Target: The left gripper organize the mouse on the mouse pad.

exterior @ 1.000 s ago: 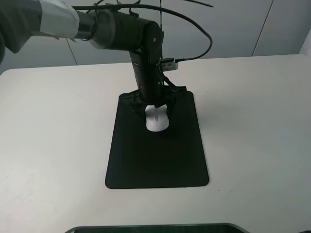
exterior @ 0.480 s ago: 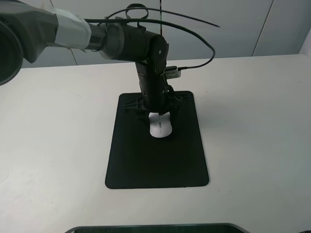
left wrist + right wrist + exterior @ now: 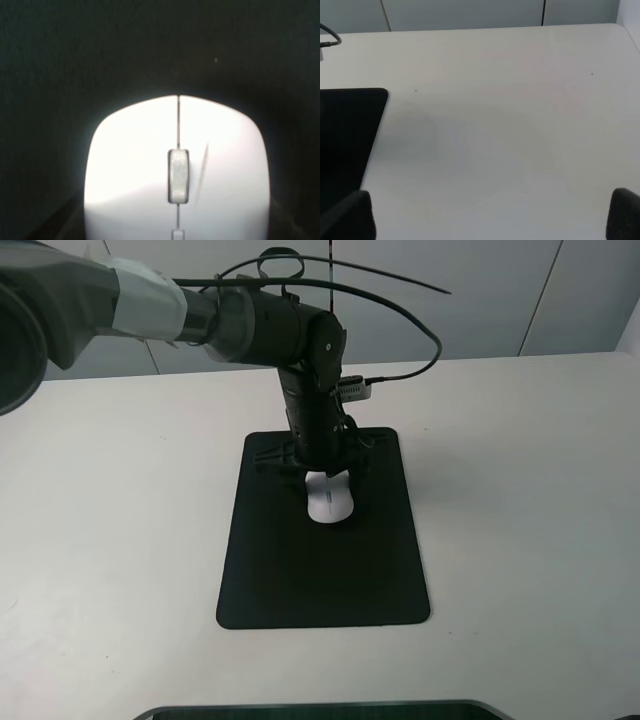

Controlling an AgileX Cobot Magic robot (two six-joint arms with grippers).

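The white mouse [image 3: 330, 503] lies on the upper middle of the black mouse pad [image 3: 320, 575], its grey wheel end pointing away from the front edge. My left gripper [image 3: 326, 478] comes down from above onto the mouse, one dark finger on each side of it. In the left wrist view the mouse [image 3: 177, 170] fills the lower middle of the picture, with the pad [image 3: 75, 50] behind it and only dark finger edges at the lower corners. My right gripper [image 3: 490, 220] hangs open over bare table, beside a corner of the pad [image 3: 345, 135].
The pad rests on a white table [image 3: 520, 490]. A small grey plug on a black cable [image 3: 352, 390] hangs by the left arm's wrist. A dark object's edge [image 3: 320, 708] shows at the table's front. Pale wall panels stand behind.
In the first half second the left arm shifted and carried the mouse slightly right and toward the front of the pad. Since then nothing has moved.
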